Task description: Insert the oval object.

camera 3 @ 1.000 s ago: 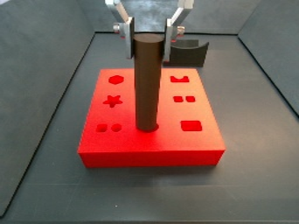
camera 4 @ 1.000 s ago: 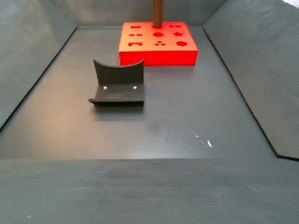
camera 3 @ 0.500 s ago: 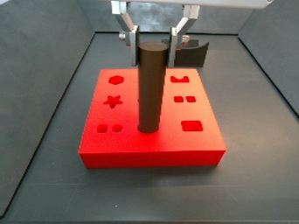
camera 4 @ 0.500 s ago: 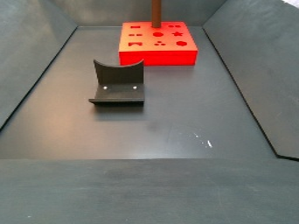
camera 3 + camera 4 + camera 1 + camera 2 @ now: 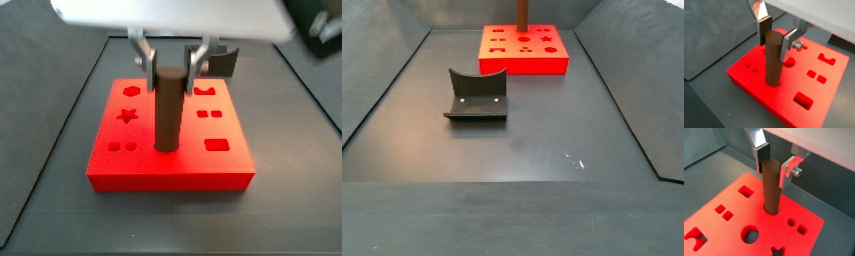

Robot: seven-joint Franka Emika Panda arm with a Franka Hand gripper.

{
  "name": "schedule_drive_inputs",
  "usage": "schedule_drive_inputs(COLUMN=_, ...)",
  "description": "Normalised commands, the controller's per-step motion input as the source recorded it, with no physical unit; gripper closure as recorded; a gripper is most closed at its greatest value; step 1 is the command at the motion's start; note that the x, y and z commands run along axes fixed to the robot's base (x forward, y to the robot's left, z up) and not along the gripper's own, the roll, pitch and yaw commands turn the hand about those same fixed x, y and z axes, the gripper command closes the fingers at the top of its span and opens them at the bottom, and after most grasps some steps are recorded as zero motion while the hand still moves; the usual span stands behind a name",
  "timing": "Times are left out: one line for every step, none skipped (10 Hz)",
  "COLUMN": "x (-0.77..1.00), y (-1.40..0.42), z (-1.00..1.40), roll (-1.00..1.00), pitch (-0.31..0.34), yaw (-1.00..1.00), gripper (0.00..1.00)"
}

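Peg [image 5: 773, 62] stands upright in a hole of the red block [image 5: 757, 82] — lower end seated, at 12 o'clock on the counter [image 5: 529, 150] in a side view. Gripper [image 5: 775, 164] straddles the peg top, plates pressed against its sides, clamping it. Dark curved holder [image 5: 476, 96] sits well apart, mid-counter.

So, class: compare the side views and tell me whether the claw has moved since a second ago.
Yes. In a side view the claw now sits lower, nearer the red block, its fingers flanking the top of the brown peg, which stands in its hole.
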Motion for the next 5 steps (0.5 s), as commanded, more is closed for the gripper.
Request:
schedule_drive_inputs(x=0.14, y=0.0, z=-0.51, roll=-0.04, pitch=0.0, yaw=-0.09, gripper=1.0)
schedule_drive_inputs(x=0.15, y=0.0, z=-0.52, roll=-0.03, pitch=0.0, yaw=-0.09, gripper=1.0)
schedule_drive_inputs(x=0.1, y=0.0, z=-0.49, roll=-0.01, pitch=0.0, yaw=-0.08, gripper=1.0)
schedule_drive_inputs(x=0.0, y=0.0, z=0.0, roll=0.02, pitch=0.0, yaw=0.0, gripper=1.0)
schedule_drive_inputs(x=0.0, y=0.0, z=0.0, roll=0.0, pitch=0.0, yaw=0.0, gripper=1.0)
